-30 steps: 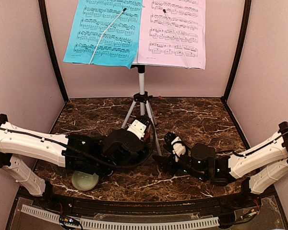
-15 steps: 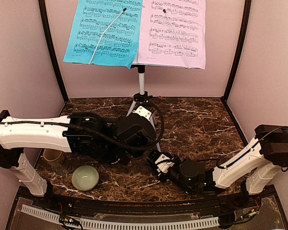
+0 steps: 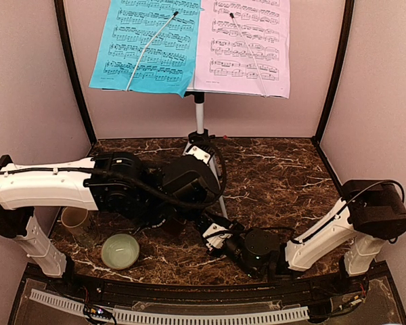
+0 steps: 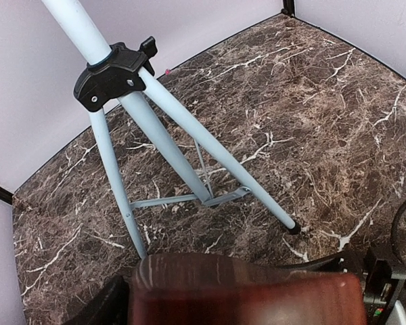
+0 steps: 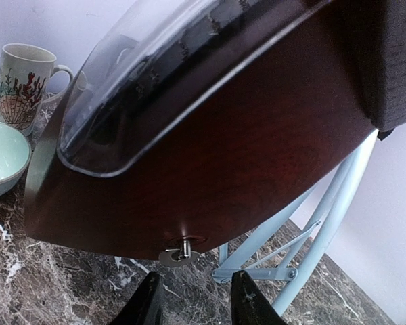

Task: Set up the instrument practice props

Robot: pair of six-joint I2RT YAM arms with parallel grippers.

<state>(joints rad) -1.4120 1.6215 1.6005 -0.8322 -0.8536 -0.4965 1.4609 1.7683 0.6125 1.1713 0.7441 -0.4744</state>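
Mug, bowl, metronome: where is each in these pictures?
mug (image 5: 19, 84), right wrist view, on its painted side.
bowl (image 3: 120, 250), top view, on its inside.
metronome (image 5: 257, 149), right wrist view, on its dark-red side.

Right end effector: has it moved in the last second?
Yes. The right end effector swung left and nearer the camera, from right to left of the front leg of the silver tripod music stand.

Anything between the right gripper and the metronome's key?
No. In the right wrist view the right gripper is just short of the key on the metronome, and the gap between them is bare.
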